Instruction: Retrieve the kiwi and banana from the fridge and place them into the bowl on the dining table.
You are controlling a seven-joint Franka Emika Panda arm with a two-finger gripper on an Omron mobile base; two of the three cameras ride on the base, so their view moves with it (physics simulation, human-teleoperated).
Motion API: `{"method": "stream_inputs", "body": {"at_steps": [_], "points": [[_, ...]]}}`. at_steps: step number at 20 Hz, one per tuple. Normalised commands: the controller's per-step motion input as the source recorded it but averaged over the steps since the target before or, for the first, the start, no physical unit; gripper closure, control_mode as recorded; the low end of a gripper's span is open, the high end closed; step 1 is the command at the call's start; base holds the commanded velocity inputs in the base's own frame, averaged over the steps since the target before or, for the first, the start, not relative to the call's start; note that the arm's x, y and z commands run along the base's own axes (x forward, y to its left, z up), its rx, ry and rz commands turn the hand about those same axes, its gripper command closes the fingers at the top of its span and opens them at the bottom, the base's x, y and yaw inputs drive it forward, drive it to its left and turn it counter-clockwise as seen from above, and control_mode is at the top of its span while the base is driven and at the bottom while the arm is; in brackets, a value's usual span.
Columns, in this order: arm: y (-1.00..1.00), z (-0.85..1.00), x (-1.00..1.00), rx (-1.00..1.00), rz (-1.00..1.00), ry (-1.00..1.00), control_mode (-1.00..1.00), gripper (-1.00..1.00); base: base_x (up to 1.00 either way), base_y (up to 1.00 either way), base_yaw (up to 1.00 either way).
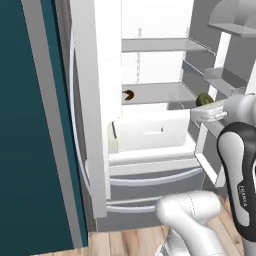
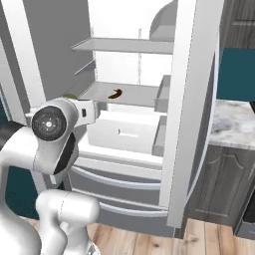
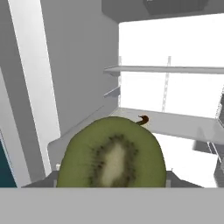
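So the tool (image 1: 212, 107) looks to have its jaws closed around the small cut olive-green kiwi (image 3: 113, 153), holding it just outside the open grey-silver fridge (image 1: 90, 125), probably to carry it off first, while the dark curved banana (image 2: 115, 93) sits mid-shelf on the white fridge shelf (image 2: 139, 94).

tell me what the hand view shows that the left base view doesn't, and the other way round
Hand view alone: the cut face of the kiwi, green flesh with a pale core ringed by dark seeds, looming right in front of the camera.

Left base view alone: the fridge's two bottom drawers with their long pale handles, the wooden floor, the teal wall at left and the robot's white arm.

Both: the open white fridge interior with its shelves, the small dark banana lying on the middle shelf, and the kiwi, which in the left base view is just a green lump at the end of the arm.
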Motion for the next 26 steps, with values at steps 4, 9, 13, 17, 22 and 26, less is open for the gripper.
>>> {"method": "stream_inputs", "body": {"at_steps": [4,9,13,17,22,26], "points": [[0.00,0.00,0.00,0.00,0.00,0.00,1.00,1.00,-0.85,0.00,0.05],[0.00,0.00,0.00,0.00,0.00,0.00,1.00,1.00,-0.80,0.00,0.00],[0.00,0.00,0.00,0.00,0.00,0.00,1.00,1.00,-0.78,-0.01,0.00],[0.00,0.00,0.00,0.00,0.00,0.00,1.00,1.00,-0.69,-0.01,0.00],[0.00,0.00,0.00,0.00,0.00,0.00,1.00,1.00,-0.62,-0.04,0.02],[0.00,0.00,0.00,0.00,0.00,0.00,1.00,1.00,-0.50,0.00,0.27]]}}
